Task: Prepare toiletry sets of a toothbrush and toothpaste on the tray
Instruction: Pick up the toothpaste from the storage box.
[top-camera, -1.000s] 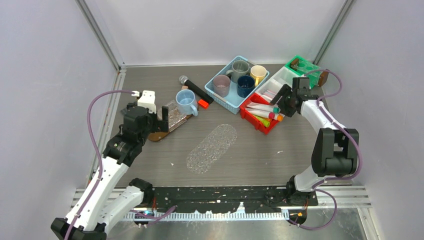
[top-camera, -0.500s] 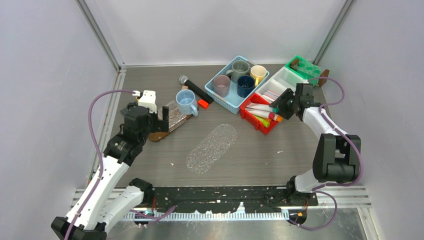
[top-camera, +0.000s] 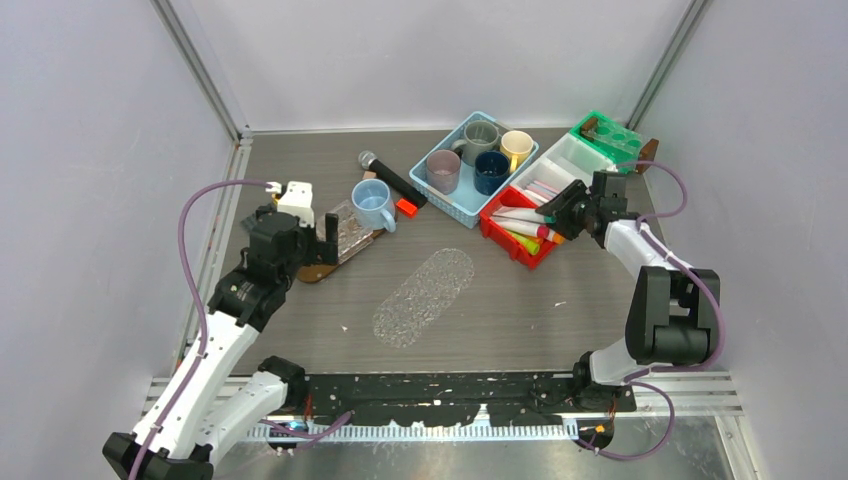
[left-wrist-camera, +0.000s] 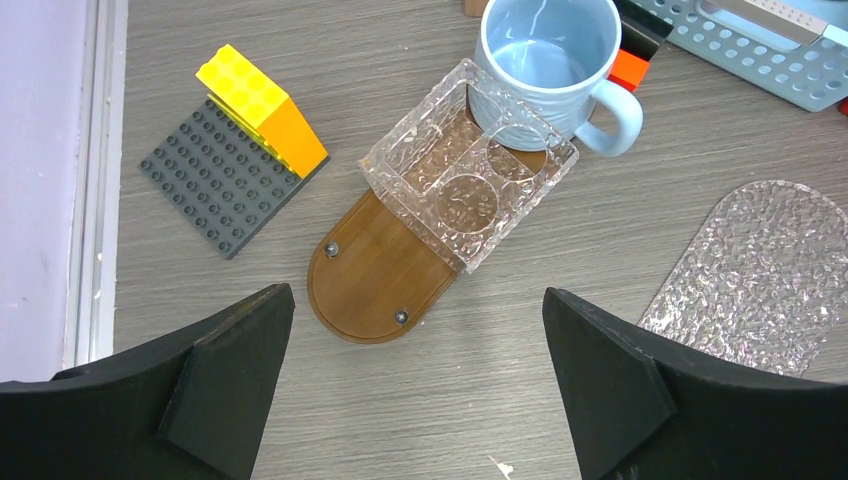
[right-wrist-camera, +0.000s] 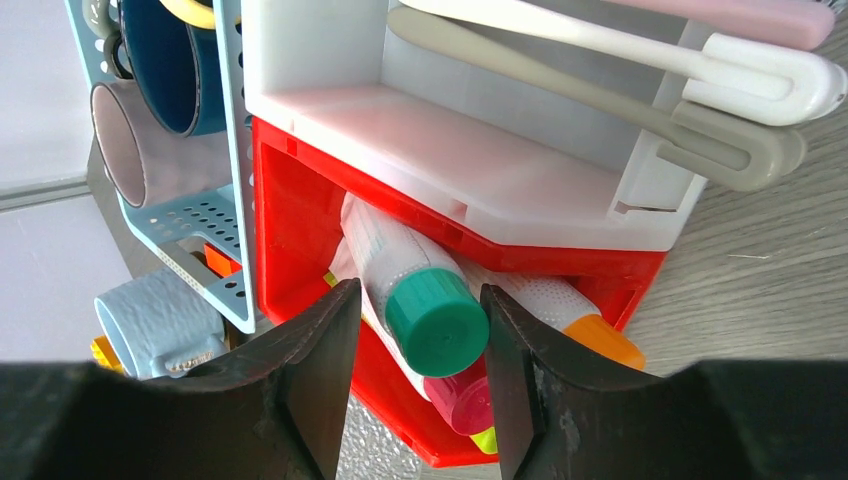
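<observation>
Start with the table (top-camera: 300, 320): nothing of the job is laid out on it yet. The oval tray (top-camera: 425, 297) in the middle is bare, with no brush and no tube on it. To my eye no set is made, so you are at the first pick and everything else is still to do.

At the far right, beside the basket (right-wrist-camera: 190, 235) of cups, sit the two supply bins. The red bin (right-wrist-camera: 300, 200) holds the tubes, lying heaped together. The white bin (right-wrist-camera: 440, 140) sits against and partly over it and holds the brushes (right-wrist-camera: 640, 55), which lie side by side. None of them is lifted out.

On the left, the small glass tray (left-wrist-camera: 450, 200) rests on a wooden board with the mug (left-wrist-camera: 545, 60) standing on one corner. It carries no toiletry item either. Your left claw (left-wrist-camera: 415, 295) hangs above that board with its jaws spread as wide as they go, holding nothing.

Your right claw (right-wrist-camera: 420, 290) is at the open end of the red bin, set half-wide astride the green-capped tube (right-wrist-camera: 395, 250). One finger looks to be against the green cap (right-wrist-camera: 437, 320) and a thin gap shows by the other. You cannot tell from here whether the grip has bitten. The tube lies in the bin on top of its neighbours, the orange-capped one (right-wrist-camera: 600, 340) just beside it and a pink cap just below.

Left to do, as I judge it: secure that tube, carry it to the tray, then fetch a brush to lie with it, and repeat for each further set.
</observation>
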